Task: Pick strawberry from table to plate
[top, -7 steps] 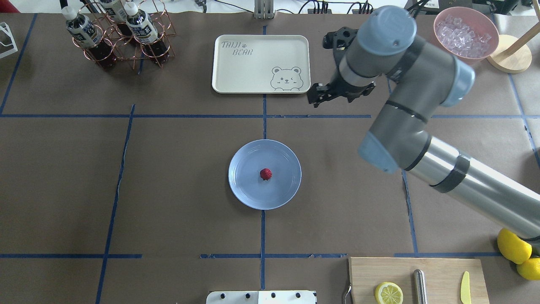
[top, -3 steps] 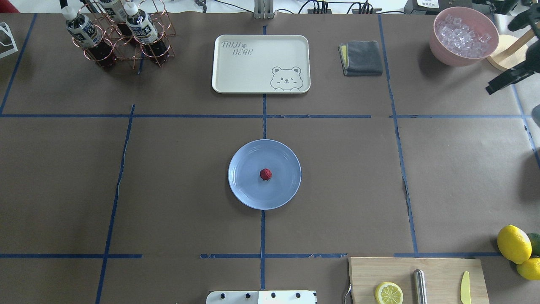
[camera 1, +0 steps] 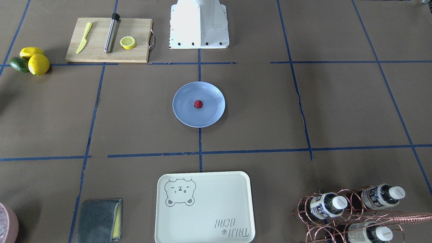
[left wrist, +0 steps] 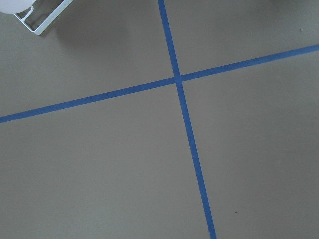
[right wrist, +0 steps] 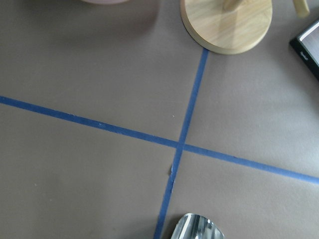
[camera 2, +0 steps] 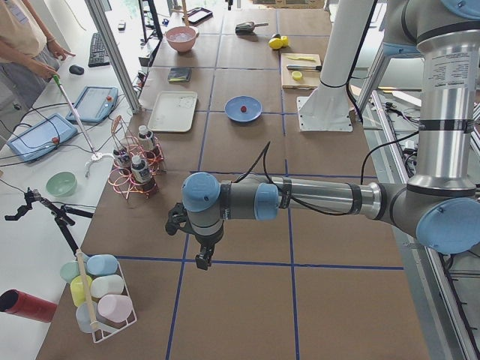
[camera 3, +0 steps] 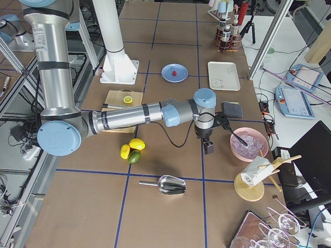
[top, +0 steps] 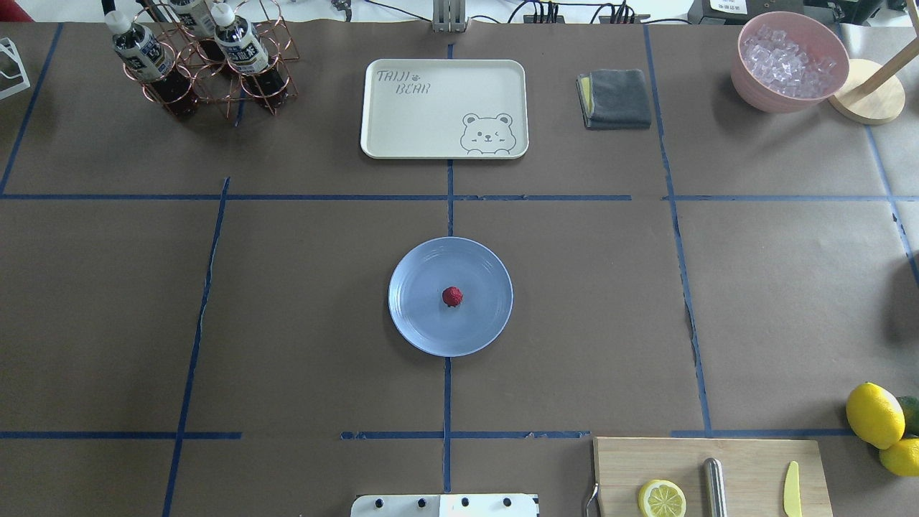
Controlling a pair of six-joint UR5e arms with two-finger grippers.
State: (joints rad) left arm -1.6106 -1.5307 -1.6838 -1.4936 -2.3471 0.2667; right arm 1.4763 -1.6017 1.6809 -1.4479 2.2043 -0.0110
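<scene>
Strawberry [top: 452,296] sits approx. at the centre of the light-blue plate [top: 416,323], which rests mid-surface [top: 610,323] on a blue tape line. Both arms are well apart from the plate. Left end effector [camera 2: 202,259] hangs over the surface's left end, above a tape crossing. Right end effector [camera 3: 209,148] hangs near the pink ice bowl [top: 754,99] at the right end. Only side views show the 2, so can't tell whether either is spread or pressed together.
</scene>
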